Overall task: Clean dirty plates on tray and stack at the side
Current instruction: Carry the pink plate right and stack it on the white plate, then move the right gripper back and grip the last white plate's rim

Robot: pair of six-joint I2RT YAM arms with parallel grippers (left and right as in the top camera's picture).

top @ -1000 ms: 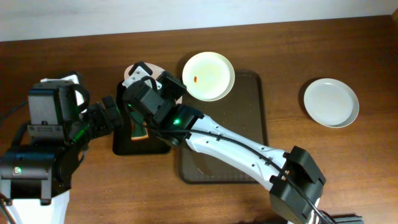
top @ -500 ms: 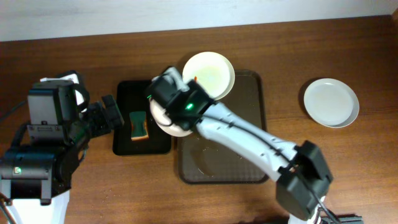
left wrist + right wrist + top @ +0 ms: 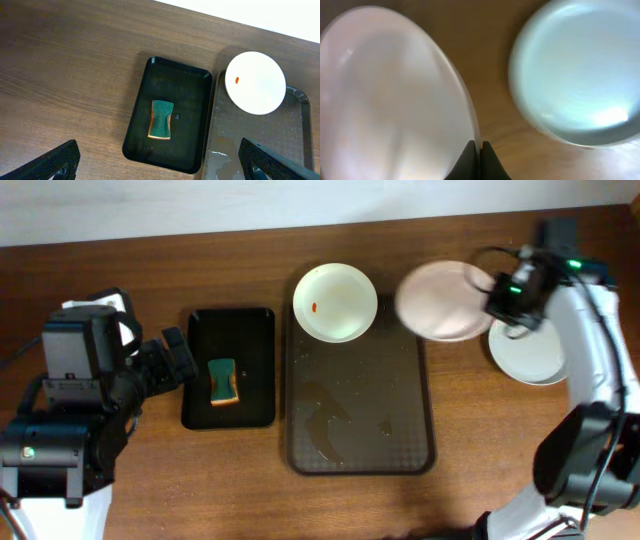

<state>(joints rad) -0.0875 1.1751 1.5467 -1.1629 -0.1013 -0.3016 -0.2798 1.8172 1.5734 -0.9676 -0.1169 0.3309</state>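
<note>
My right gripper [image 3: 497, 302] [image 3: 479, 152] is shut on the rim of a clean white plate [image 3: 440, 301] [image 3: 390, 100] and holds it in the air between the tray and a second white plate [image 3: 535, 350] [image 3: 580, 75] lying on the table at the right. A third plate [image 3: 335, 301] [image 3: 255, 82] with a small orange-red smear sits on the far left corner of the dark brown tray [image 3: 360, 420] [image 3: 295, 145]. My left gripper [image 3: 160, 162] is open and empty, in the air just left of the black tray.
A small black tray [image 3: 228, 368] [image 3: 170, 115] left of the brown tray holds a green and orange sponge [image 3: 224, 380] [image 3: 161, 119]. Water pools on the brown tray's floor [image 3: 325, 425]. The table's far edge meets a white wall.
My right arm has swung from the black tray across the brown tray to the right side, carrying the plate with it. The left arm has not moved.
</note>
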